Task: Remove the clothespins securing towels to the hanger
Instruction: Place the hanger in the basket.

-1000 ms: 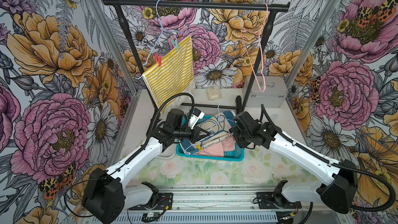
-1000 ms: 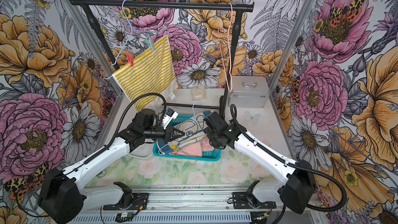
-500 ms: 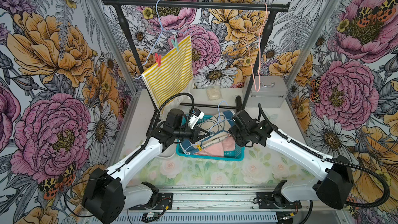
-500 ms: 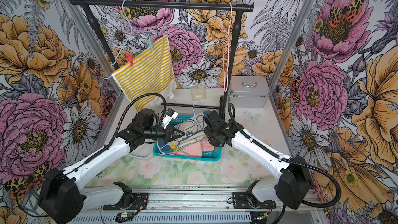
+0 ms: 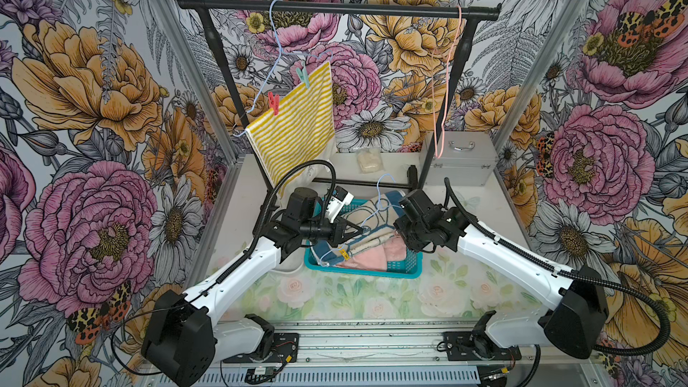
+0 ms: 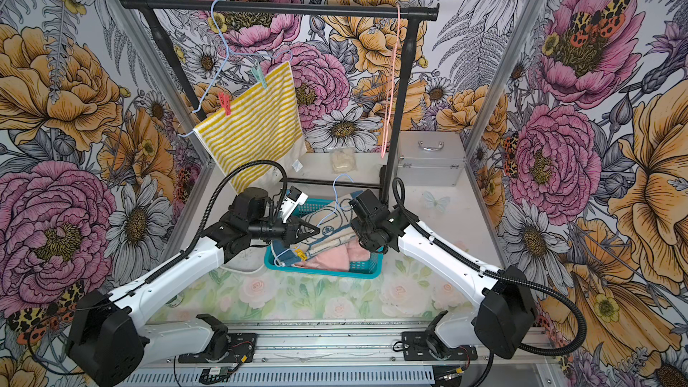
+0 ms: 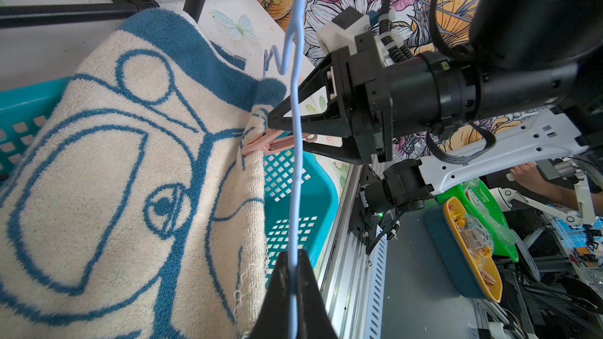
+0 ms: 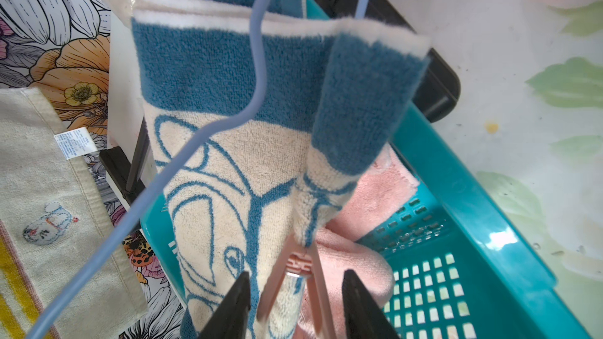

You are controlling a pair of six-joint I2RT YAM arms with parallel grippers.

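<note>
With left fingers [image 7: 277, 288] clamped on the blue hanger [image 7: 297, 190] and right fingers [image 8: 359, 304] apart around the pink clothespin [image 8: 298, 264] that bites the cream towel [image 8: 228, 174], an off-centre squeeze may slip off.

hanger wire [image 8: 257, 60] near pink clothespin [image 8: 298, 275]

In the right wrist view the lower edge cuts off most of the right gripper [image 8: 295, 291] and the handles of the pale pink clothespin [image 8: 298, 265], so contact between them cannot be judged. In both top views this clip is hidden. The pink towel [image 5: 368, 256] lies mostly under the cream towel [image 5: 372, 232].
</note>
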